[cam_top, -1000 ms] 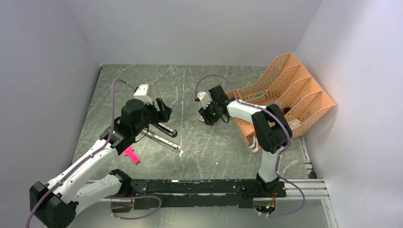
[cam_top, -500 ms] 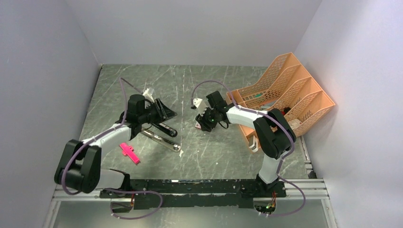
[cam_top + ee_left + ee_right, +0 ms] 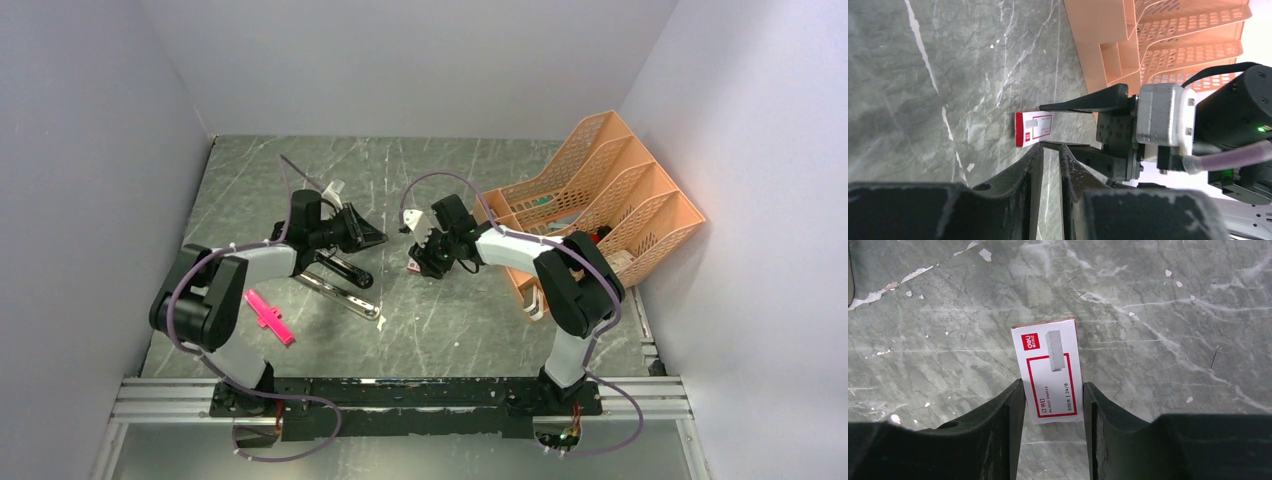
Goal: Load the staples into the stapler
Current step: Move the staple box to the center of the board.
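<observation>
The small flat red-and-white cardboard box of staples (image 3: 1050, 367) is pinched across its width by the right pincer (image 3: 1052, 390), low over the grey marbled table (image 3: 1173, 315). Its long axis runs out past the fingertips toward the left arm. The left pincer (image 3: 1050, 149), all but pressed together with nothing visible between its fingers, points at that free end from just short of it. The glossy black stapler (image 3: 343, 272), hinged open, lies on the table beneath the left arm, the nearer arm to it.
</observation>
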### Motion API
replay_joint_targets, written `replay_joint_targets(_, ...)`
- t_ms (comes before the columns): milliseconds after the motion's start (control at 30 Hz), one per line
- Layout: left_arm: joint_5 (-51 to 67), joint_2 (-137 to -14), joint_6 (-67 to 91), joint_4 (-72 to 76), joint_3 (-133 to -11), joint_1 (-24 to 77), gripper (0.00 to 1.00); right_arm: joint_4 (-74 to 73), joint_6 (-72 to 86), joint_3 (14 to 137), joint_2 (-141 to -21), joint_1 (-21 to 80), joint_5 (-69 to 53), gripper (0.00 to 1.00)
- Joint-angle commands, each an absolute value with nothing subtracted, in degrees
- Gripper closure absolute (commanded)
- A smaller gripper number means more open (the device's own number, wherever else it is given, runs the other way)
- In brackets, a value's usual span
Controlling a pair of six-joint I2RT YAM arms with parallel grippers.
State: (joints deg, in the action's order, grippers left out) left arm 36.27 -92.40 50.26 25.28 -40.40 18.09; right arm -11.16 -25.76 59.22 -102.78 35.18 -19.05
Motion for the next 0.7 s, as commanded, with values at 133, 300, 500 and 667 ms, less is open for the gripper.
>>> replay_joint_targets(133, 38.8, -99.6, 48.7, 29.6, -44.8, 19.9, 0.7, -11.0, -27.2, 60.1, -102.9, 35.2, -17.9, 0.7)
replay_joint_targets(300, 40.2, -103.4, 47.1, 30.4, -47.0, 19.9, 0.65, -11.2, -27.4, 61.0, -104.3, 35.0, -17.0, 0.7)
replay_joint_targets(500, 41.4, -106.6, 44.4, 28.7, -49.3, 20.2, 0.66, -12.3, -28.2, 63.4, -106.7, 34.2, -17.3, 0.7)
replay_joint_targets(667, 41.9, -108.6, 45.0, 31.0, -49.0, 21.0, 0.65, -14.2, -29.5, 66.2, -109.6, 33.7, -17.4, 0.7)
